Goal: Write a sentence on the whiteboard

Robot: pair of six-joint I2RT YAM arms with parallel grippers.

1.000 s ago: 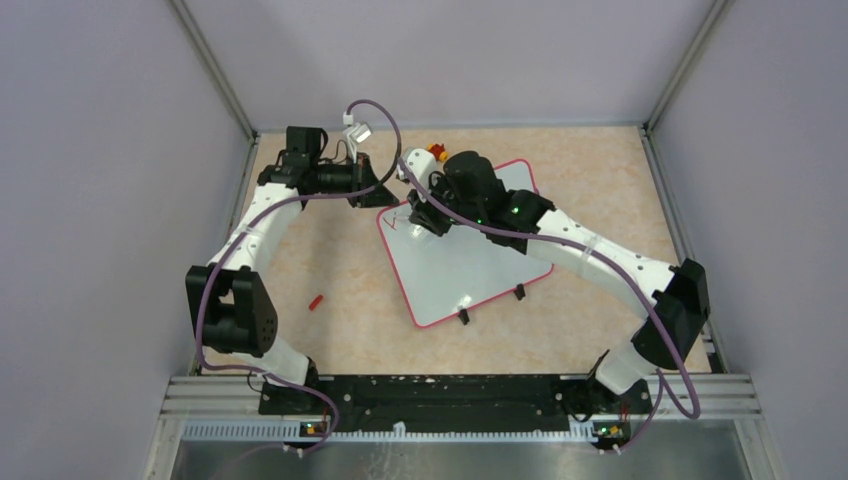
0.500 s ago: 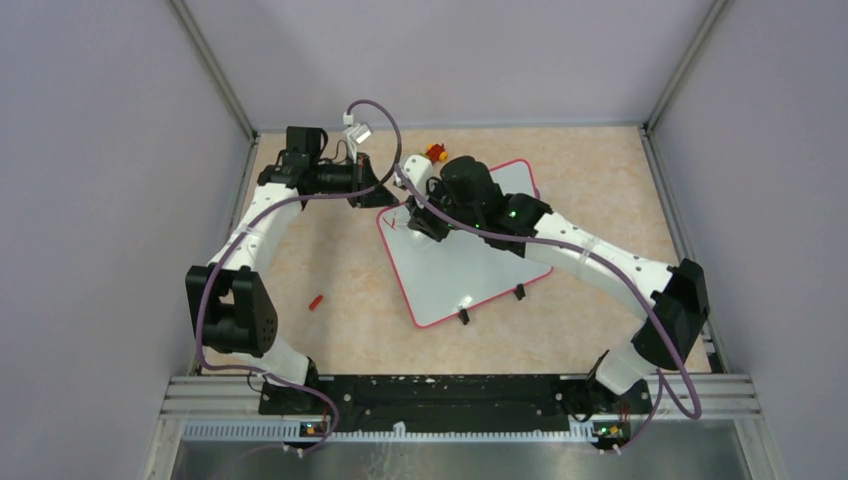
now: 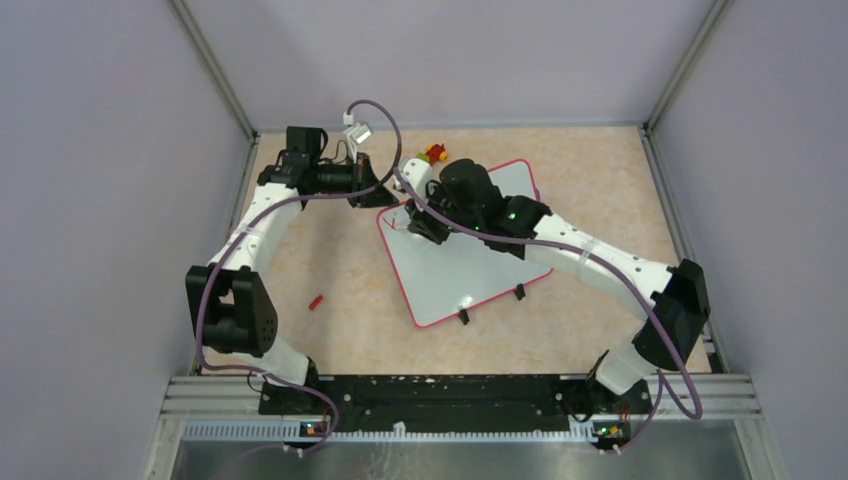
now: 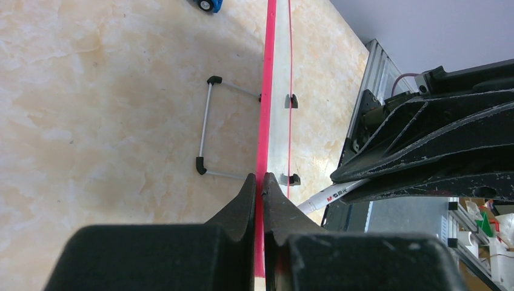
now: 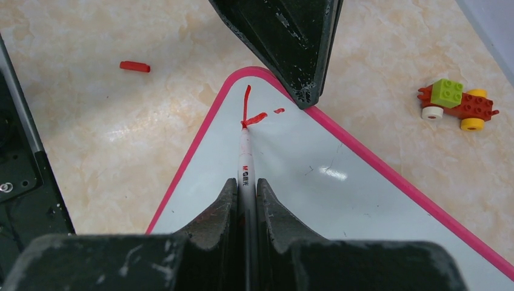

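Top external: your whiteboard (image 3: 480, 270) lies askew at mid-table, its far-left corner under both arms. Left wrist: your left gripper (image 4: 259, 179) is pinched shut on the board's pink rim. Right wrist: your right gripper (image 5: 245, 185) is clamped on a white marker (image 5: 245, 154), its tip touching the board at the sentence (image 5: 250, 112), which is only a few red strokes just inside that corner.

The marker (image 5: 245, 154) has crept slightly toward the near side across the whiteboard (image 3: 480, 275) corner.

The glossy, pink-rimmed whiteboard (image 3: 480, 268) lay skewed on the bench (image 3: 340, 260); the sentence (image 5: 250, 114) was just red strokes at one corner.
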